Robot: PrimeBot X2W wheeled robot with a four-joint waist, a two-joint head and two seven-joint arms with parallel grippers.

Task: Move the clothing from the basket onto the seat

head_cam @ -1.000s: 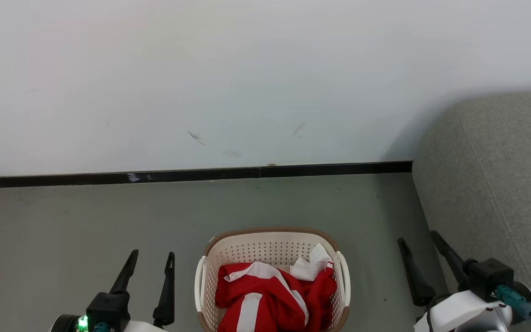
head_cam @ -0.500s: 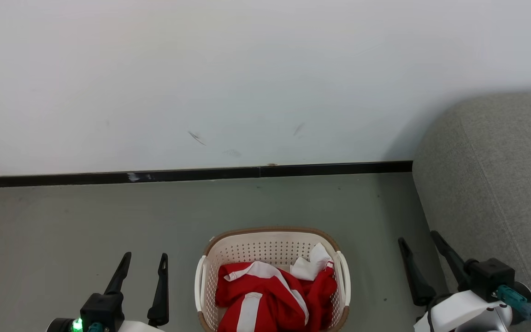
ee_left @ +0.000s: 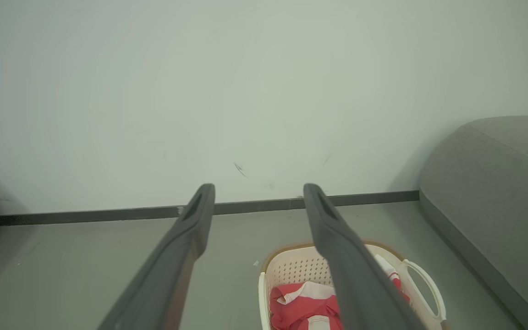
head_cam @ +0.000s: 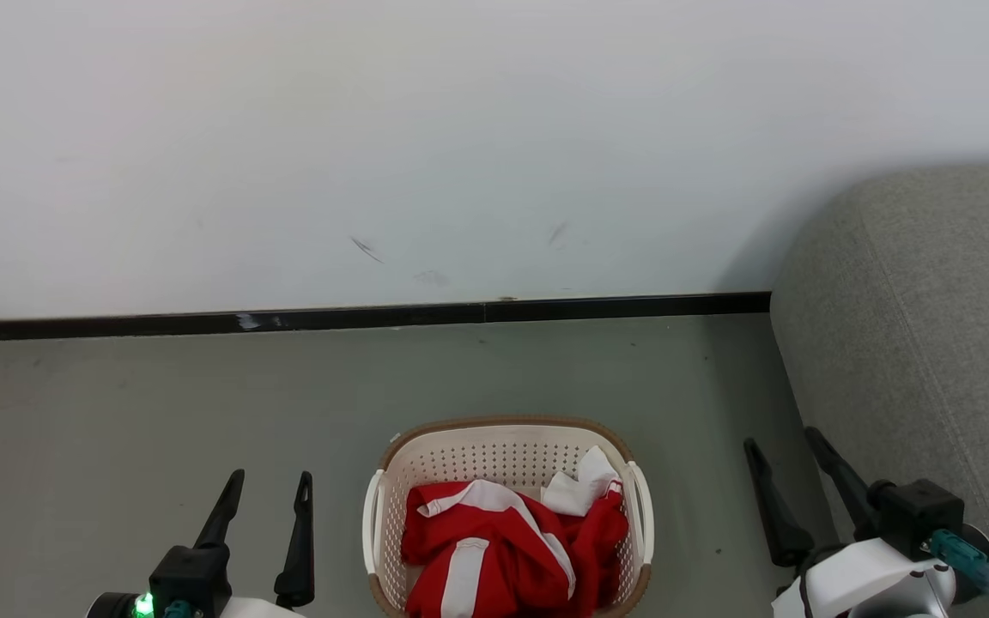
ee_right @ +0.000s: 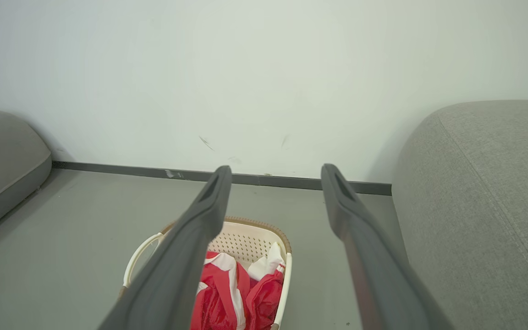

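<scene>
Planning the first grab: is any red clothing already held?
No, the left fingers and right fingers stand open and empty either side of the basket, with the clothing lying inside it.

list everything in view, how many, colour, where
clothing: one heap, piece count unclear, red with white stripes, inside the basket
basket: one, cream with brown rim and white handles, on the floor between the grippers
seat: one, grey fabric, right of the basket
second cushioned piece: one, grey, far left by the wall
floor: one, grey-green, under the basket
wall: one, white, behind
skirting strip: one, black, foot of the wall
scuff marks: a few, dark, low on the wall
left gripper: one, dark fingers, open, left of the basket
right gripper: one, dark fingers, open, between basket and seat
</scene>
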